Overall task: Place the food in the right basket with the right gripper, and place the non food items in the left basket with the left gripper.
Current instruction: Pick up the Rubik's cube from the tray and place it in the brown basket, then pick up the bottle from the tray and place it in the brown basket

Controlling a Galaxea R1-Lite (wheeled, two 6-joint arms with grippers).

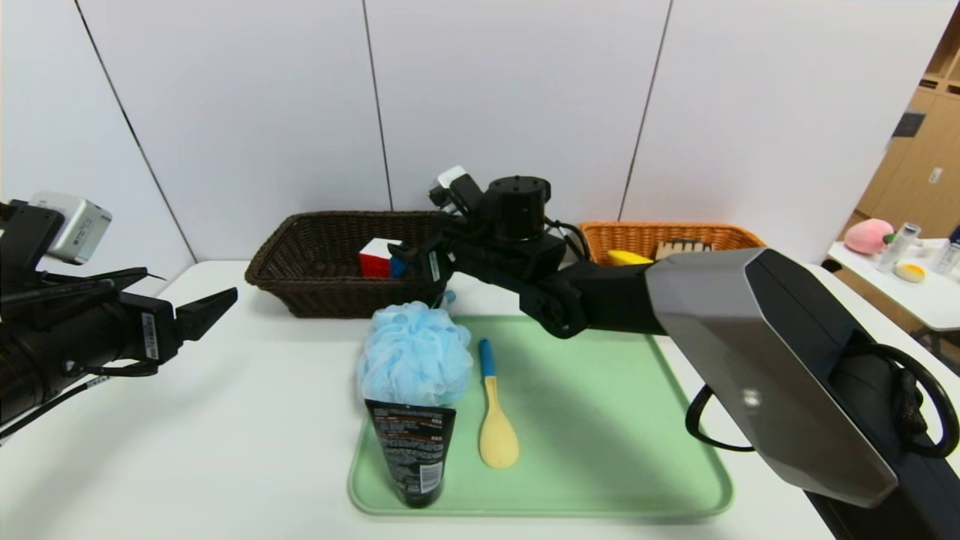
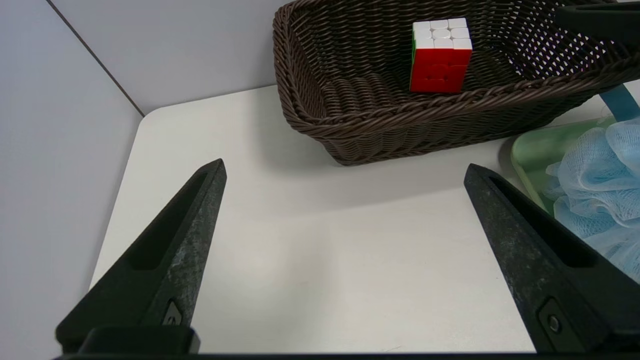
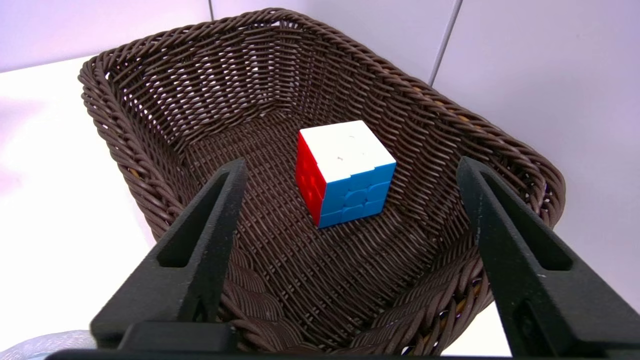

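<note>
Hovering over the left basket point(image 3: 150, 150), your right gripper point(image 3: 350, 170) has its fingers wide and empty; the puzzle cube point(image 3: 345, 172) sits below between them. Withdraw; the pouf point(image 1: 414, 356) looks next, for the wide-open left gripper point(image 2: 345, 175).

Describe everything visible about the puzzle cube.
The puzzle cube is a glossy plastic three-by-three cube showing white, red, blue and a sliver of green faces, all solved. It sits upright on the woven floor of the dark brown basket, white face up, apart from the walls. Nothing grips it: the right tool hangs above it with fingers spread wide, touching nothing.
</note>
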